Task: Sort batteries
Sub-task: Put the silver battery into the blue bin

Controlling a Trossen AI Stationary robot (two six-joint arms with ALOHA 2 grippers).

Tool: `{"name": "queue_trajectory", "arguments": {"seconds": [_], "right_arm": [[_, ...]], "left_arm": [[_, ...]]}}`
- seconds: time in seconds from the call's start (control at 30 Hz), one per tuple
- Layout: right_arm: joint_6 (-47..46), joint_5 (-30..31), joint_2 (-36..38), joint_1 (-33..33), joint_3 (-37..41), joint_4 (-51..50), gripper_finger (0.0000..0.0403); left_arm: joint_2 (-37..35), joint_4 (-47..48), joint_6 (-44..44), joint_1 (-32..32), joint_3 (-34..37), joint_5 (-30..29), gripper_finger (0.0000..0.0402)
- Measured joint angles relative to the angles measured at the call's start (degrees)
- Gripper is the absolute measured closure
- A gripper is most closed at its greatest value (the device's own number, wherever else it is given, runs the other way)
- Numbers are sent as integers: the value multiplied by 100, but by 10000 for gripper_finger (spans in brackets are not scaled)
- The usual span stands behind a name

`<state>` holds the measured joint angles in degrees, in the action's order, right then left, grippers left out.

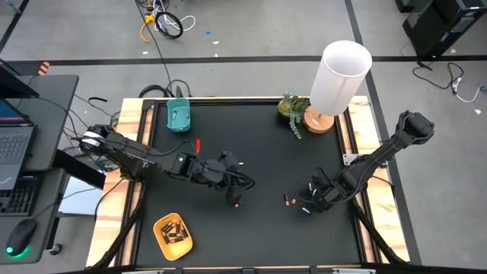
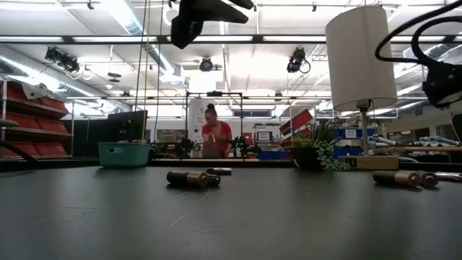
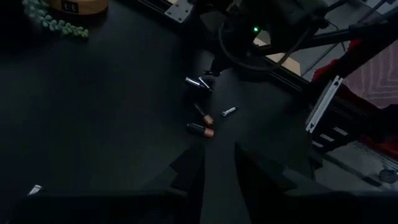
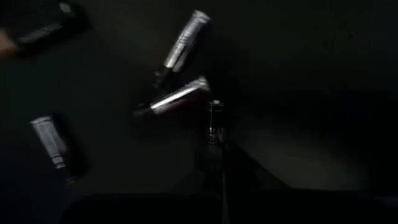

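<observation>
Batteries (image 2: pixel 189 178) lie loose on the table (image 1: pixel 259 129), nearest the low cam: dark cells w/ copper ends, one group centre, another far right.

From my remote seat, mid-sort. Right gripper (image 1: pixel 307 203) is down at the right-centre cluster, closed tight. In its wrist view it seems to pinch a pale battery (image 4: pixel 215 121) by one end, though I judge that from a dim shot. Two more silvery cells lie just beside that one, and others sit near the edges of that view.

Left gripper (image 1: pixel 230 190) hovers over mid-table, left of the cluster. It's open, and holds nothing. A small orange-tipped speck shows at its near tip, too tiny to call.

Done so far: yellow tray (image 1: pixel 157 225), near-left, holds a handful of dark cells, so I'd say part of that sort is in. Teal tray (image 1: pixel 170 116) sits far-left; can't tell what, if anything, is in it.

Left to do: approx five or six cells visible on the mat by the right gripper, dark and pale mixed, plus whatever is in hand. My read: roughly halfway, w/ the pale ones mostly unsorted.
</observation>
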<state>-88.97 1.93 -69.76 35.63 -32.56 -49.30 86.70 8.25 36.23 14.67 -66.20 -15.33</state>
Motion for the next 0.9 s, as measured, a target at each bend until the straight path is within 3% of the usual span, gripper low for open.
{"name": "queue_trajectory", "arguments": {"seconds": [0.3,0.43,0.57,0.67,0.9], "right_arm": [[-244,355,546,218,-103,27,402],[-29,965,761,239,-459,69,402],[798,1724,884,215,-887,522,403],[1578,2202,892,134,-1163,1063,403],[2442,3070,891,-279,-1725,1414,403]], "left_arm": [[0,-65,137,-6,-2,0,298],[0,-63,157,-6,-2,-34,298],[49,-167,473,-36,-2,-273,298],[237,-673,610,-124,-2,-184,298],[974,-2972,1375,-351,-6,106,296]]}}
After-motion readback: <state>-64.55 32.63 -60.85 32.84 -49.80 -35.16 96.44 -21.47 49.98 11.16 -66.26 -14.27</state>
